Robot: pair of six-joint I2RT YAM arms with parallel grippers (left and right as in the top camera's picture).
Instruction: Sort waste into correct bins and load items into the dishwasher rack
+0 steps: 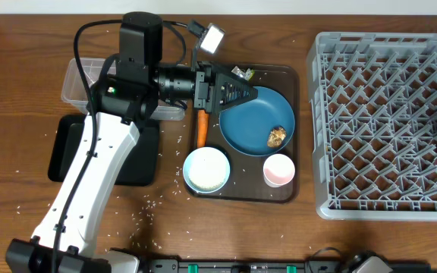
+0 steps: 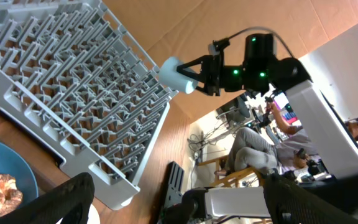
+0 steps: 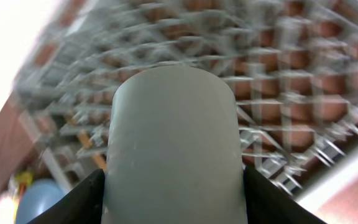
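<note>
The small light-blue cup (image 3: 176,124) is clamped in the right pincer (image 3: 176,202), one finger on each side of its wall, and hangs in the air above the dishwasher rack (image 1: 385,121) rather than resting on it. The left wrist view shows it lying sideways over the grey lattice, clear of the pegs. It looks like a light, rigid piece with a smooth and probably slippery wall, so a hold across the middle of the body, as here, seems sound. Too hard a squeeze is a smaller worry than the cup sliding out or tipping when it meets a peg. Which end is the mouth cannot be told from the blurred right wrist view. The left pincer (image 1: 241,92) is spread wide with nothing between its fingers, and hovers at the far edge of the dark-blue plate (image 1: 253,121). That plate is likely the heaviest and most breakable piece, and being flat it is best taken at its rim once the brown food lump (image 1: 278,136) is off it. The white bowl (image 1: 206,168) and pink cup (image 1: 278,169) sit near it on the brown serving tray (image 1: 288,76) — both stiff and smooth, with rims that offer the readiest hold. The orange carrot (image 1: 201,127) lies beside the plate, firm enough for a plain pinch across its width.
</note>
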